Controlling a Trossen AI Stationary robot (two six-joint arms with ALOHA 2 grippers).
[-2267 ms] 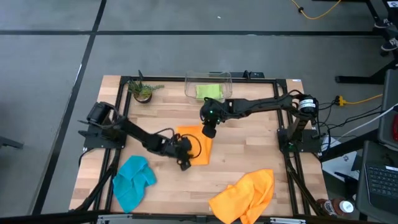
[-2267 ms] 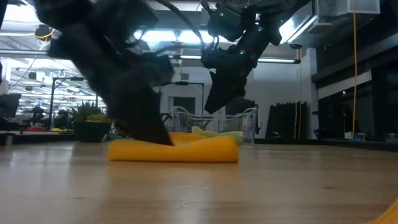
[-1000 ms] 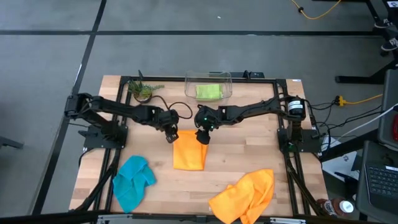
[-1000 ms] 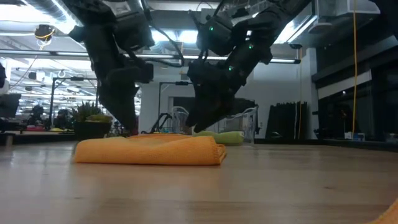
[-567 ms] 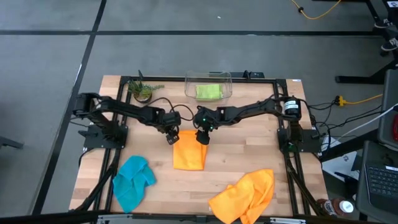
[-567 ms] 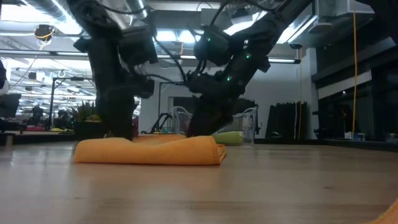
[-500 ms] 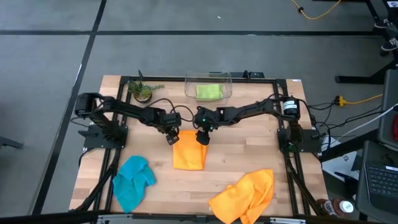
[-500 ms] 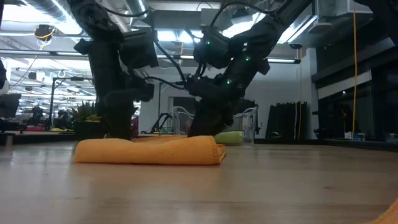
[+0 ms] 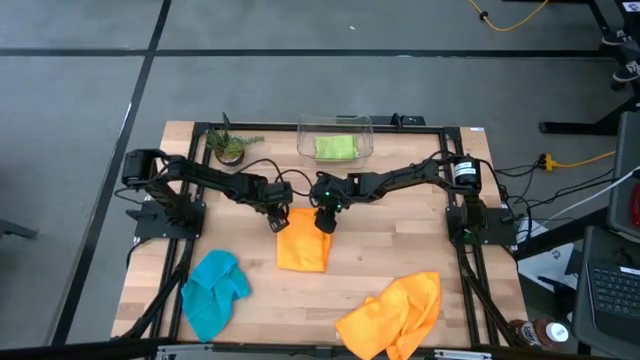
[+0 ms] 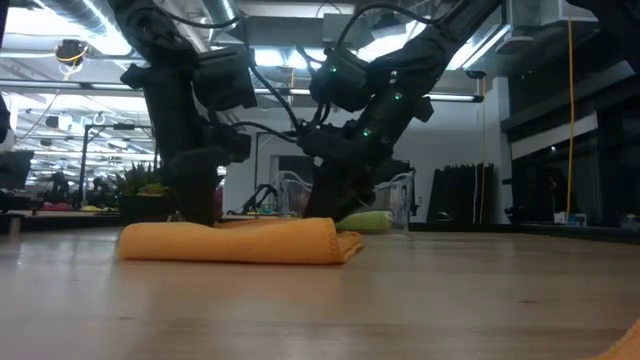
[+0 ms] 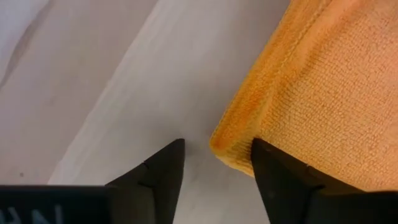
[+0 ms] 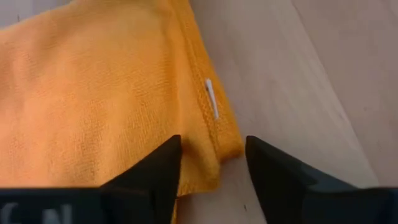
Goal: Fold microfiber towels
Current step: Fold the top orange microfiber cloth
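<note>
Both down at the folded orange towel (image 9: pixel 303 250)'s far corners, left gripper (image 9: pixel 277 219) and right gripper (image 9: pixel 325 219) open astride them, ready to pinch.

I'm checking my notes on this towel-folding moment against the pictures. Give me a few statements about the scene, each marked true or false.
1. The folded orange towel lies mid-table between both arms. True.
2. The green towel lies bare on the wood. False: it sits inside the clear bin.
3. The left gripper has a corner of the folded orange towel between its fingers. True.
4. The teal towel is neatly folded. False: it lies crumpled near the left front.
5. The right gripper hovers over the plant. False: it is at the folded orange towel's far corner.
</note>
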